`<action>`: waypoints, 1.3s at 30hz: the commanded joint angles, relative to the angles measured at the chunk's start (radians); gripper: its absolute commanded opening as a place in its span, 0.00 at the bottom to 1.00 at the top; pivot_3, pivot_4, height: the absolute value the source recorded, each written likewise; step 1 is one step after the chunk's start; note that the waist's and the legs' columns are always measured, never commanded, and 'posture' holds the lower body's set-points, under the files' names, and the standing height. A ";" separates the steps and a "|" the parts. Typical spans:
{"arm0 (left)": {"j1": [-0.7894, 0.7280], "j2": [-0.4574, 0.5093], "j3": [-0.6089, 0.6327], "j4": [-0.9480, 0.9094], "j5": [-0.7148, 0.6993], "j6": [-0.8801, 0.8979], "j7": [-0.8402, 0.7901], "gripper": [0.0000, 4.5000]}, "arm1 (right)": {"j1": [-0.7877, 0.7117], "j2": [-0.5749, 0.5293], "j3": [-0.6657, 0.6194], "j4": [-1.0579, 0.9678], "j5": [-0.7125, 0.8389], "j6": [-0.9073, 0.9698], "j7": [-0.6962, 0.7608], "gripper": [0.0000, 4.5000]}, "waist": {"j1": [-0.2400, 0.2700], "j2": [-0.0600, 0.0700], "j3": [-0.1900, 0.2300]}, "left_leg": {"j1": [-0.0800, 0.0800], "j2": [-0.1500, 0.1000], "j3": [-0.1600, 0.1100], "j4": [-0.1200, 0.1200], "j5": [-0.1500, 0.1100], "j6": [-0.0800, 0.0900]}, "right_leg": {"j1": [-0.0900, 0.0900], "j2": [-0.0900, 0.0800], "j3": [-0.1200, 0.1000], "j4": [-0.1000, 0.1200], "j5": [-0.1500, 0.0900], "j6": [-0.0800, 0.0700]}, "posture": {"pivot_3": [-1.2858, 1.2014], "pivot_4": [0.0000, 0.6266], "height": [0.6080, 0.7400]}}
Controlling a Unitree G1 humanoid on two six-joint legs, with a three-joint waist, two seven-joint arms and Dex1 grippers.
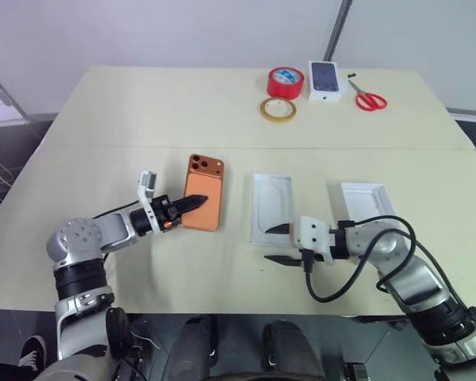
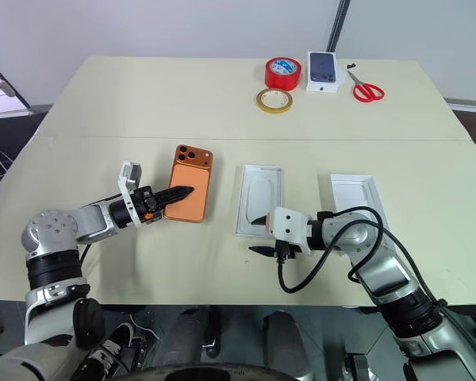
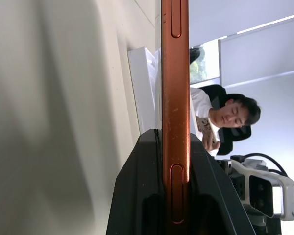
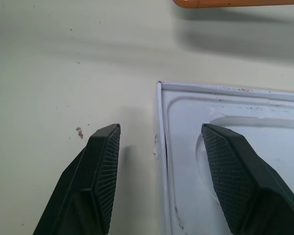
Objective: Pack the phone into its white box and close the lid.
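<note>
Nearest, right gripper [image 1: 278, 244] with jaws wide astride the white insert's [image 1: 271, 208] near rim, left gripper [image 1: 192, 203] clamped on the orange phone [image 1: 204, 202] above the counter [image 1: 143, 119], left wrist view adding a seated person [image 3: 220, 120], farther, tape rolls [image 1: 285, 82].

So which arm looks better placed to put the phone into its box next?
Probably the left: its tool is already shut on the phone. The right tool hangs open at the white insert's edge, holding nothing.

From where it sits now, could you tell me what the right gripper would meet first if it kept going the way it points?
The right gripper points toward the phone, its open fingers straddling the near rim of the white insert. It would probably meet that rim first, though depth is uncertain.
</note>
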 commanded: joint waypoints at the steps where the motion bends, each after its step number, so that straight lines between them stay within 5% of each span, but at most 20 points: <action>1: -0.031 0.010 0.005 -0.027 -0.046 -0.005 -0.007 0.00 | 0.001 0.002 -0.014 -0.004 0.015 -0.006 -0.003 0.41 | 0.000 0.000 0.000 | 0.000 0.000 0.000 0.000 0.000 0.000 | 0.000 0.000 0.000 0.000 0.000 0.000 | 0.52 0.24 0.91; 5: -0.030 0.009 0.003 -0.031 -0.052 -0.001 -0.001 0.00 | 0.004 0.001 0.003 0.008 -0.008 -0.022 -0.008 0.01 | 0.000 0.000 0.000 | 0.000 0.000 0.000 0.000 0.000 0.000 | 0.000 0.000 0.000 0.000 0.000 0.000 | 0.52 0.24 0.91; 20: -0.175 -0.125 0.054 -0.037 -0.114 0.021 0.172 0.00 | -0.112 0.185 0.131 -0.049 -0.019 0.153 -0.086 0.01 | -0.001 0.000 0.000 | 0.000 -0.001 0.000 0.000 0.003 -0.004 | 0.000 0.001 0.000 0.000 0.000 0.000 | 0.52 0.24 0.91; 23: -0.141 -0.139 0.031 -0.072 -0.127 0.035 0.183 0.00 | -0.116 0.183 0.129 -0.049 -0.017 0.150 -0.093 0.20 | -0.003 0.000 0.000 | 0.000 -0.001 0.000 0.001 0.003 -0.005 | 0.000 0.001 0.000 0.000 0.000 0.000 | 0.52 0.24 0.91; 30: -0.092 -0.164 0.057 -0.113 -0.158 0.049 0.234 0.00 | -0.097 0.154 0.097 -0.078 0.008 0.141 -0.099 1.00 | 0.000 0.000 0.000 | 0.000 -0.001 0.000 0.001 0.002 -0.004 | 0.000 0.001 0.000 0.001 0.000 0.000 | 0.52 0.24 0.91; 39: -0.025 -0.201 0.063 -0.197 -0.210 0.068 0.318 0.00 | -0.019 -0.001 -0.077 -0.151 0.156 0.190 -0.013 1.00 | 0.005 -0.001 0.000 | 0.000 -0.001 0.000 0.001 0.000 0.000 | 0.001 0.000 0.000 -0.001 0.000 0.000 | 0.52 0.24 0.91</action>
